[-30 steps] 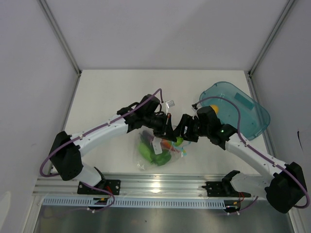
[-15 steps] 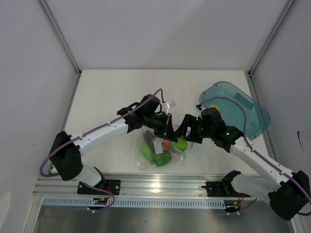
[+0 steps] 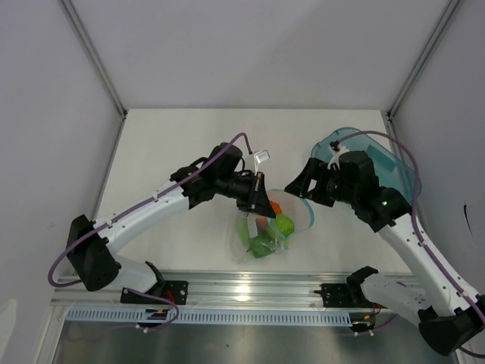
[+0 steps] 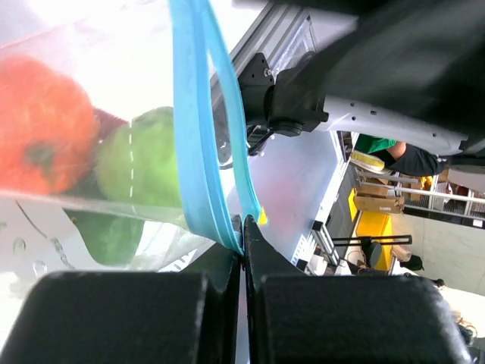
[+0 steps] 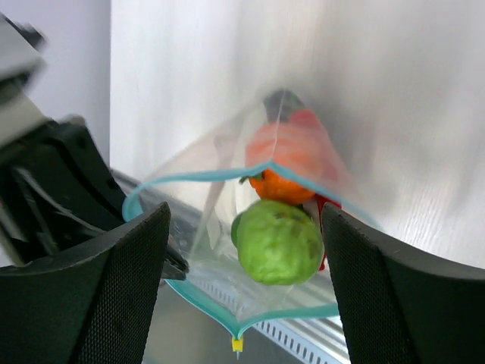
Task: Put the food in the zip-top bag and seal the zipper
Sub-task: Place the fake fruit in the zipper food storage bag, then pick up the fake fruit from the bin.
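My left gripper (image 3: 261,202) is shut on the light blue zipper (image 4: 198,136) at one end of the zip-top bag (image 3: 271,227) and holds the bag up with its mouth gaping toward the right arm. Food lies inside: a green lime (image 5: 277,241), an orange piece (image 5: 285,186) behind it and a green pepper (image 3: 256,244) lower down. My right gripper (image 3: 301,188) stands open just outside the mouth, nothing between its fingers (image 5: 114,288). A small yellow slider (image 5: 238,345) hangs at the zipper's near corner.
The translucent teal tray (image 3: 395,179) lies at the right behind my right arm. A metal rail (image 3: 250,292) runs along the table's near edge, below the bag. White walls close the table in at the back and sides.
My right gripper has opened wider and pulled back up and to the right, out of the bag's mouth, leaving the lime inside. My left gripper has raised the bag a little.
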`<state>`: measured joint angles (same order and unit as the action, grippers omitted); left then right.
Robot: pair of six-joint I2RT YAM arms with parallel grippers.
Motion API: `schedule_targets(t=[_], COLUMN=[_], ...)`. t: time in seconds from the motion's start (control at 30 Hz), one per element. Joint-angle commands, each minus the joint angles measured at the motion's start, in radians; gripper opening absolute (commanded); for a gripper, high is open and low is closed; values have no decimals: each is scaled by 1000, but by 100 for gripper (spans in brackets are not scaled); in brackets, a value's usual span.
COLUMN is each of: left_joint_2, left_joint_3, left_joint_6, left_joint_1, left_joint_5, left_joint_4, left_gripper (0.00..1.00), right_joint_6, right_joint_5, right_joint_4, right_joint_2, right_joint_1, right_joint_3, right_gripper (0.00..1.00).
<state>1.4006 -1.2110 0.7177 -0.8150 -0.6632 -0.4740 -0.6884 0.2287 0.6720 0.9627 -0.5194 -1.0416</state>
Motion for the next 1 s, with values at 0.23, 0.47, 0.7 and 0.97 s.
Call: schedule_targets(t=[0.23, 0.47, 0.7, 0.97], left_joint_2=[-49, -69, -75, -57], left_joint_3=[-51, -47, -21, -7], left_joint_6=[11, 0, -1, -6], left_joint_1=[0, 2, 7, 10], left_joint_5=[-10, -1, -1, -12], left_joint_4=[3, -20, -20, -11], left_gripper=[1, 1, 1, 1], right_joint_6=[204, 225, 164, 142], right_joint_5=[-31, -150, -123, -124], right_joint_4=[121, 11, -83, -109], right_joint_2=[138, 416, 707, 910], right_joint_1=[368, 508, 579, 568], right_joint_3=[-247, -255, -320, -402], right_gripper=[79, 76, 68, 69])
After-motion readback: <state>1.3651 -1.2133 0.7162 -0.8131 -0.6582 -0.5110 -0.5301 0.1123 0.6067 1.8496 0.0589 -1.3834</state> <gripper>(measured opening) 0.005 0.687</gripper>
